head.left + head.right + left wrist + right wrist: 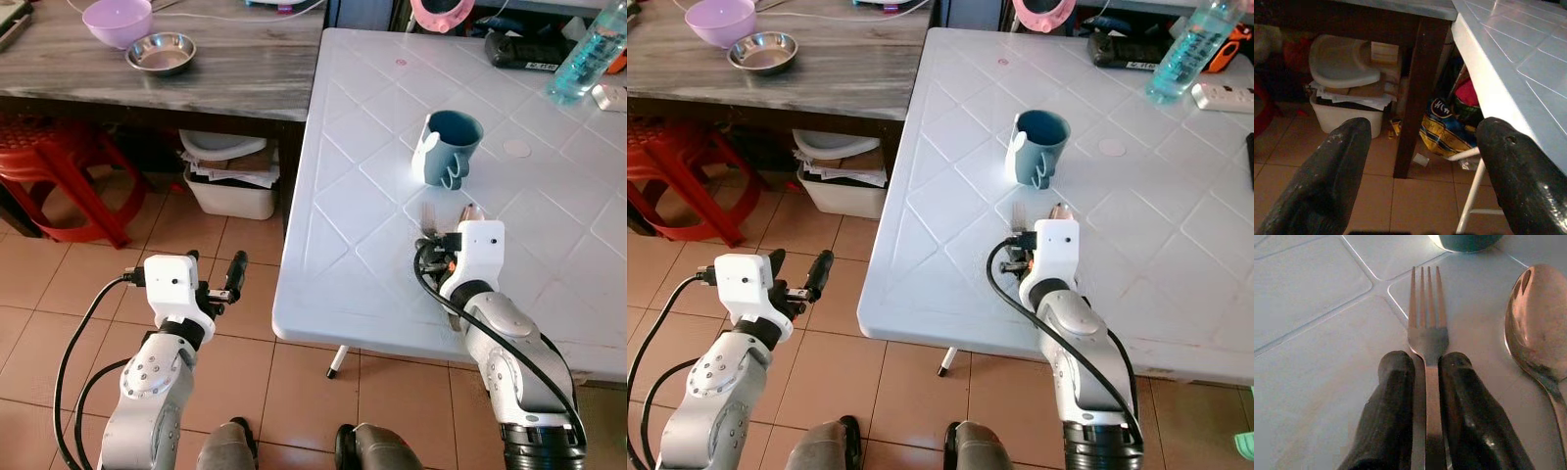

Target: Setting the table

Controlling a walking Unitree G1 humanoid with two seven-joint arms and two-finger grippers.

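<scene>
- The right gripper (1426,382) is resting low on the white table (372,196), its two black fingers (1393,401) pinching the handle of a fork (1426,328).
- The fork is lying flat on the tabletop, its tines pointing toward a blue mug (449,147) that is standing upright nearby.
- A spoon (1540,328) is lying on the table just beside the fork, bowl up, apart from the fingers.
- The left gripper (220,284) is hovering over the tiled floor (59,294) off the table's edge, its fingers spread wide and holding nothing.
- On the wooden table (235,69) to the left, a purple bowl (118,22) is sitting next to a metal bowl (161,52).
- A plastic bottle (586,54) is standing at the white table's far corner.
</scene>
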